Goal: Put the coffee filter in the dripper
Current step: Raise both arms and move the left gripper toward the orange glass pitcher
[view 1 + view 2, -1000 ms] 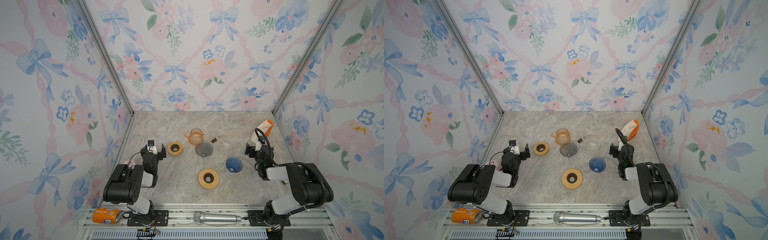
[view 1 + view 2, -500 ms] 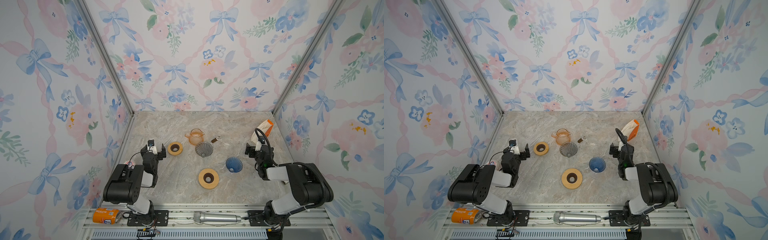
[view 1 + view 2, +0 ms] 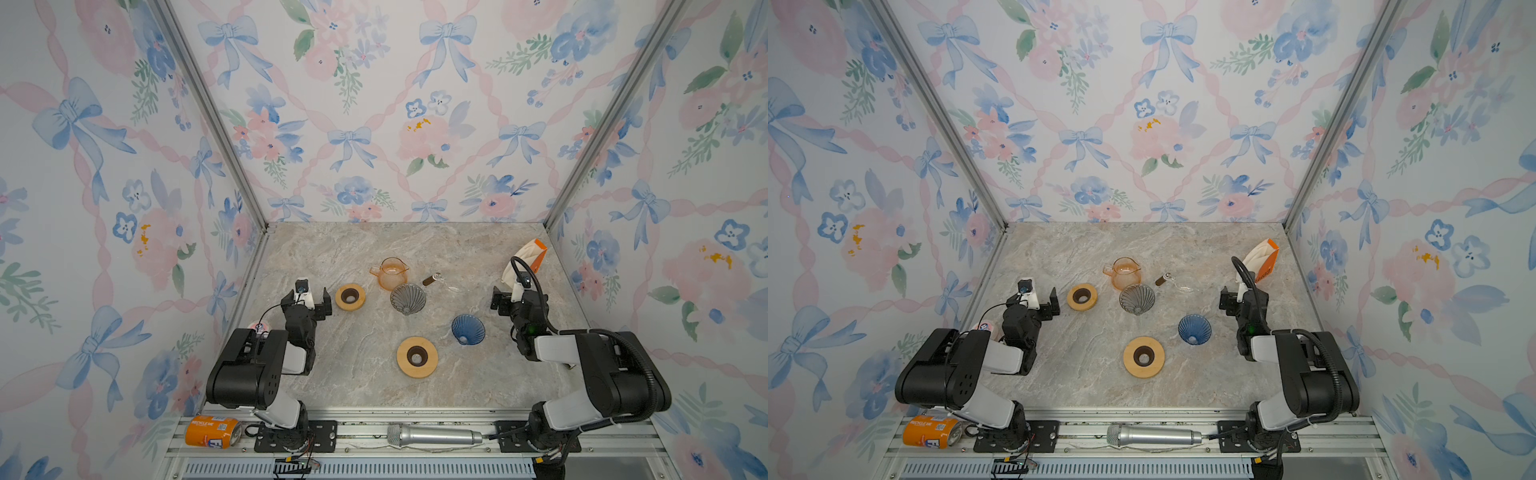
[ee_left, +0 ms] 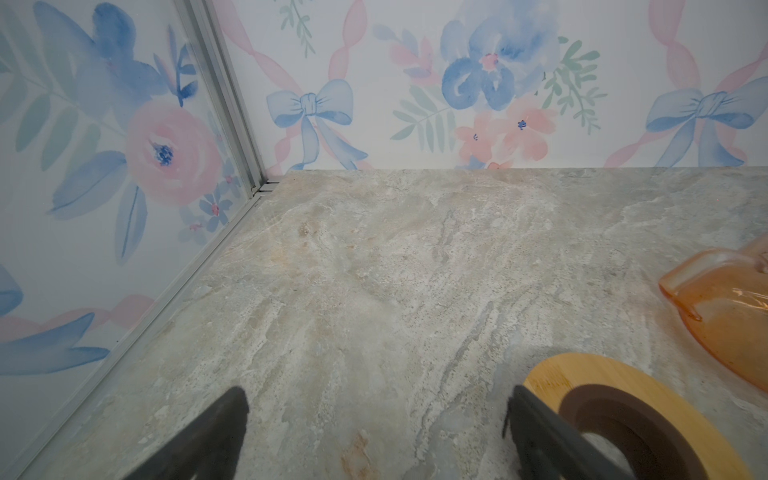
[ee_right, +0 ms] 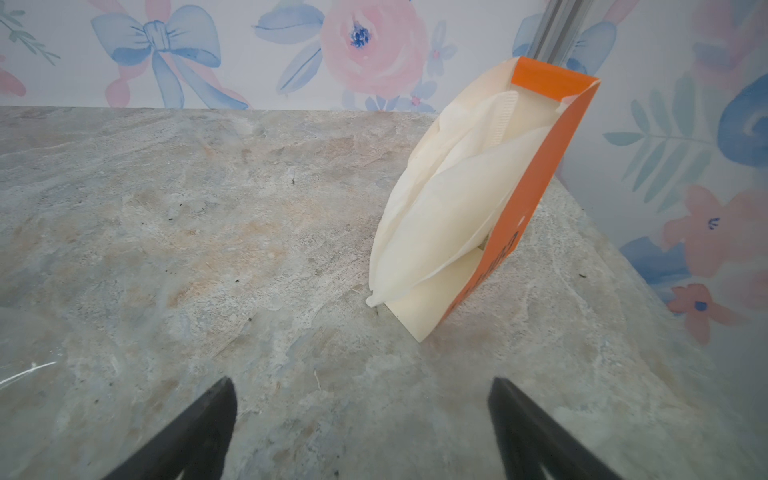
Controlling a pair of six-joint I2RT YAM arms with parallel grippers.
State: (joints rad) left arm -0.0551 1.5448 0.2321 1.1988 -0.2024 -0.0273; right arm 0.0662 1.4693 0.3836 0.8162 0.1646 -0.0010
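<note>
1. Two hands, left hand [image 3: 307, 300] and right hand [image 3: 515, 297], are both spread wide and empty. Nothing has shifted in the last second, so I judge the task not yet begun.
2. Several coffee filters [image 5: 457, 187] stand in their orange box [image 5: 552, 137], just ahead of the right hand. The grey dripper [image 3: 408, 298] and blue dripper [image 3: 468, 329] sit unlined mid-tabletop [image 3: 357, 249].
3. One orange can [image 3: 212, 432] reads "RECYCLE ME"; the box lettering is unreadable.

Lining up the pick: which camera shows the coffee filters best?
The right wrist view: the coffee filters stand close and unobstructed, fanned out of their orange pack. Both top views show them small and distant, at the right. The left wrist view misses them.
</note>
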